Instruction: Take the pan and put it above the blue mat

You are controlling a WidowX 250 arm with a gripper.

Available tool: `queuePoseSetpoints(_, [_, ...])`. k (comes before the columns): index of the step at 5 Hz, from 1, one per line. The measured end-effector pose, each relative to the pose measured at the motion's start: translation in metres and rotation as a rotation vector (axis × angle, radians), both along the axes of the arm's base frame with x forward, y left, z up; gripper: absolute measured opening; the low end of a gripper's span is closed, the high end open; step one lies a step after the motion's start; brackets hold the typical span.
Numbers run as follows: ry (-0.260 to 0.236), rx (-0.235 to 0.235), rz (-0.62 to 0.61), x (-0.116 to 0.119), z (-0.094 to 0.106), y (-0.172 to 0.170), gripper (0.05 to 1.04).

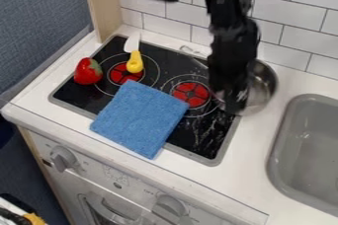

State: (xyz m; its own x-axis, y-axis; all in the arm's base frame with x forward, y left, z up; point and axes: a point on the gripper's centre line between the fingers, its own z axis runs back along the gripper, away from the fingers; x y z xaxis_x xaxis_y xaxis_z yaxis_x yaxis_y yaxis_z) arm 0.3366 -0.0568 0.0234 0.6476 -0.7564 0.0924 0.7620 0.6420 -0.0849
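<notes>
Pan [266, 83], metal, found at the right rear edge of the stove top [212, 160], partly hidden behind my arm and off the blue mat [140, 118]. My claw [233, 109] hangs low at the pan's near-left side; whether it is wide, narrow or gripping the pan, I cannot tell. I record the mat lying across the stove's front edge, a yellow-handled knife [134, 61] behind it, and a red toy [87, 72] left of the knife
</notes>
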Motion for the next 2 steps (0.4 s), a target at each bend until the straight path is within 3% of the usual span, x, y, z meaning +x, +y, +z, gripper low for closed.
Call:
queuePoseSetpoints(1, [-0.033, 0.023, -0.038, -0.0084, 0.0057, 0.0004, 1.001])
queuePoseSetpoints(2, [-0.031, 0.044, -0.040, -0.0121, 0.0017, -0.0013, 0.955])
